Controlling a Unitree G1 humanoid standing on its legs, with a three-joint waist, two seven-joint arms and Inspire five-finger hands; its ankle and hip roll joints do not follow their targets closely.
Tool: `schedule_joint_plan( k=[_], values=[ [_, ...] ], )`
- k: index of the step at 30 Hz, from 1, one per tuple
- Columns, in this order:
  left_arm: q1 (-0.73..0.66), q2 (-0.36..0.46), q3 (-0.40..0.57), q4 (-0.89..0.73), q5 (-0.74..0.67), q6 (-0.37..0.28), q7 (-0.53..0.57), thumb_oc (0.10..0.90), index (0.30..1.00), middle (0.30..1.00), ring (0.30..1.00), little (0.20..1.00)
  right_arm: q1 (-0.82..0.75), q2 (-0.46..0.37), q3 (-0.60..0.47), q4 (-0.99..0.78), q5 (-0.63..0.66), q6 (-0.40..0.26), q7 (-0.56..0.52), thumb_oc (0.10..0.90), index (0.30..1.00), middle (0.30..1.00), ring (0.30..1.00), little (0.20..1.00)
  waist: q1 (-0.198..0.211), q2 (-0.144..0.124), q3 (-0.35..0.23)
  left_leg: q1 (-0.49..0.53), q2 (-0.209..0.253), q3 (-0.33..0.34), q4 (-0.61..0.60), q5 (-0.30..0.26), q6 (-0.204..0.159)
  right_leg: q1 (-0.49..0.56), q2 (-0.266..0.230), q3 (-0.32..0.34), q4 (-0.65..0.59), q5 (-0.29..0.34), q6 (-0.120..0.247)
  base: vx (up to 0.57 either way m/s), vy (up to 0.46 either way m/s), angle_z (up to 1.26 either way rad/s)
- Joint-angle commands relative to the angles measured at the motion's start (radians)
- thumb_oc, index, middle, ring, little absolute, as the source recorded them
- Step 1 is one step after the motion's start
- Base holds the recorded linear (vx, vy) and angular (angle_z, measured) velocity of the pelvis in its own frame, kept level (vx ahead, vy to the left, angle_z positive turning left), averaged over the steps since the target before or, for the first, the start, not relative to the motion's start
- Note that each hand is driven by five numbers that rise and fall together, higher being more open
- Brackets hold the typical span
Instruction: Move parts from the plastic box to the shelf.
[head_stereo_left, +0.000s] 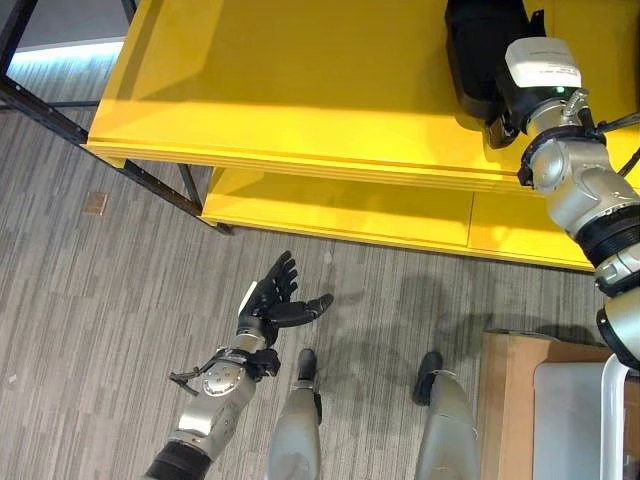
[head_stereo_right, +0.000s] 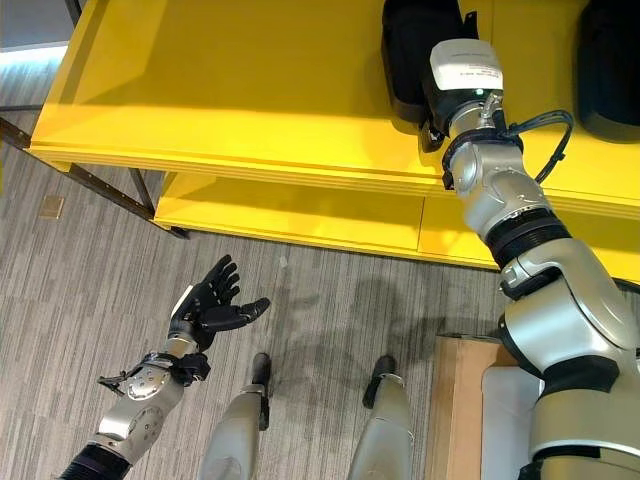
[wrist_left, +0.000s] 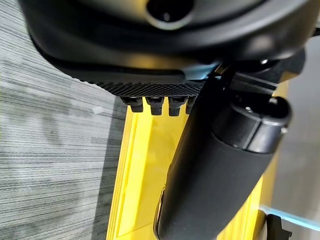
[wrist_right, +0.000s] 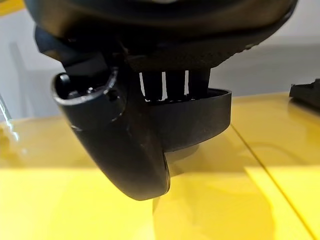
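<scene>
Shelf: a yellow shelf with two levels fills the 12 o'clock half of the eye views, above a grey striped floor.
Right hand: the right hand reaches up onto the upper level at about 1 o'clock. In its wrist view the fingers and thumb are curled round a black part, which is held just above the yellow surface.
Second part: another black part lies on the same level at 2 o'clock, well apart from the held one.
Left hand: the left hand hangs over the floor at about 7 o'clock, fingers straight and spread, thumb out, holding nothing.
Plastic box: a pale plastic box sits at 5 o'clock on a brown board.
Labels: no writing can be read on the parts or the shelf.
</scene>
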Motion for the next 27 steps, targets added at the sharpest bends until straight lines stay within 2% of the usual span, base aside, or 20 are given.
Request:
schedule_joint_plan(
  k=[1,7,17,27],
  values=[
    [-0.007,0.068,0.004,-0.108,-0.019,-0.107,-0.006,0.9,1.0,1.0,1.0,1.0,-0.305,-0.019,0.052,-0.007,0.012,-0.011,-0.105,0.4,0.3,0.3,0.3,0.3,0.006,-0.013,-0.042,0.036,0.04,0.006,0.148,-0.15,-0.001,0.061,0.014,0.084,-0.152,0.098,0.075,0.0,0.03,-0.07],
    [-0.006,0.07,0.0,-0.09,-0.023,-0.102,-0.018,0.9,1.0,1.0,1.0,1.0,-0.331,-0.014,0.058,0.0,0.021,-0.011,-0.103,0.4,0.3,0.3,0.3,0.3,-0.005,-0.009,-0.054,0.038,0.04,0.02,0.149,-0.154,-0.003,0.053,0.017,0.098,-0.165,0.108,0.079,0.0,0.026,-0.07],
    [-0.033,0.07,-0.026,-0.063,-0.029,-0.097,-0.022,0.9,1.0,1.0,1.0,1.0,-0.347,0.038,0.043,-0.009,0.041,-0.01,-0.117,0.4,0.3,0.3,0.3,0.3,-0.023,-0.006,-0.066,0.046,0.046,0.044,0.146,-0.161,-0.002,0.04,0.035,0.124,-0.195,0.126,0.082,0.0,0.015,-0.11],
    [-0.032,0.064,-0.012,-0.062,-0.035,-0.099,-0.015,0.9,1.0,1.0,1.0,1.0,-0.344,0.034,0.034,-0.033,0.035,-0.005,-0.117,0.4,0.3,0.3,0.3,0.3,-0.028,-0.006,-0.062,0.04,0.048,0.052,0.146,-0.161,-0.001,0.032,0.041,0.128,-0.201,0.13,0.082,0.0,-0.001,-0.05]
  ],
)
